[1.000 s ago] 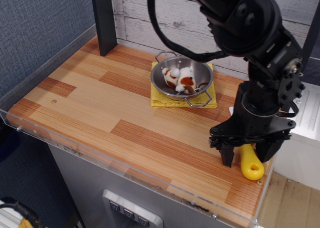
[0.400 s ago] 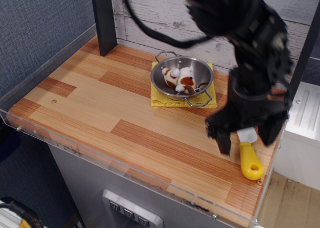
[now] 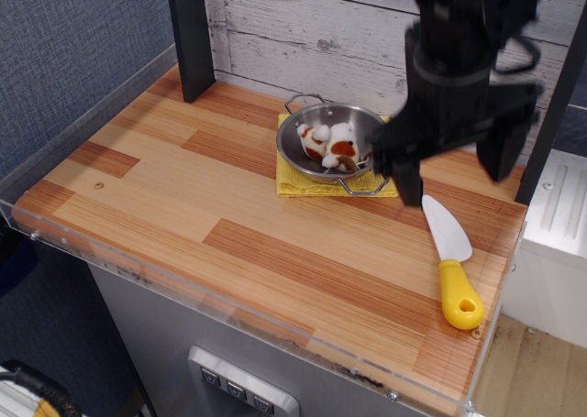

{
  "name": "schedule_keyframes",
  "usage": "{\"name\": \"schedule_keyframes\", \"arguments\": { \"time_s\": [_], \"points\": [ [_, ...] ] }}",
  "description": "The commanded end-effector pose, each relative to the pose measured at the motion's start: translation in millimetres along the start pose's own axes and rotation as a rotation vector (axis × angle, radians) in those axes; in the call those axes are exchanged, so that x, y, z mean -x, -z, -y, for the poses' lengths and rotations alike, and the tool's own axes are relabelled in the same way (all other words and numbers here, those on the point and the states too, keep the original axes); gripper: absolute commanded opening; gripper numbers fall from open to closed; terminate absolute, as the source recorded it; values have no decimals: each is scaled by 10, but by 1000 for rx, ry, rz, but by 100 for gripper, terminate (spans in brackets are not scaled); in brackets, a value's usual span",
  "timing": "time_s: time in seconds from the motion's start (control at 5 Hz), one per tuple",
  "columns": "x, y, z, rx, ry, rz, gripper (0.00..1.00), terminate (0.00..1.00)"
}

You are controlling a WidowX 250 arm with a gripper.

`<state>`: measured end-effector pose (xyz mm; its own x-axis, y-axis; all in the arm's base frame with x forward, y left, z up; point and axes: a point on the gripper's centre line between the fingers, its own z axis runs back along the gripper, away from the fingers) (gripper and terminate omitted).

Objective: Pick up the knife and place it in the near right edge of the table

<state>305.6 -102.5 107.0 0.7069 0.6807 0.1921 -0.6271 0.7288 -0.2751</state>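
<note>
Toy knife (image 3: 450, 266): white blade, yellow handle with a hole at its rounded end. Lies flat on the tabletop (image 3: 165, 183) at the near right corner, handle toward the near edge, blade pointing away; nothing touches it.

Gripper (image 3: 451, 165): black, raised above the tabletop, farther back than the knife; fingers (image 3: 404, 181) spread wide apart and empty. Somewhat blurred.

Metal bowl (image 3: 333, 142): two wire handles, holds white and brown pieces whose kind I cannot tell. Sits on a yellow cloth (image 3: 295, 181) toward the far middle, well apart from the knife.

Dark post (image 3: 191, 37): upright at the far left.

Step in hand, as judged: the knife rests where the task asks, released, so the placing looks done and the arm stands clear.

Next move, as judged: little is called for beyond keeping the gripper away from the knife and the bowl; any check would be that the handle sits inside the clear rim (image 3: 229, 302).
</note>
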Motion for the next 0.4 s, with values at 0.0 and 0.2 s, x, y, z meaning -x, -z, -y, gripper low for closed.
{"name": "schedule_keyframes", "arguments": {
  "time_s": [0.0,0.2],
  "points": [
    [-8,-750,-79,83,-56,127,100,0],
    [-8,-750,-79,83,-56,127,100,100]
  ]
}}
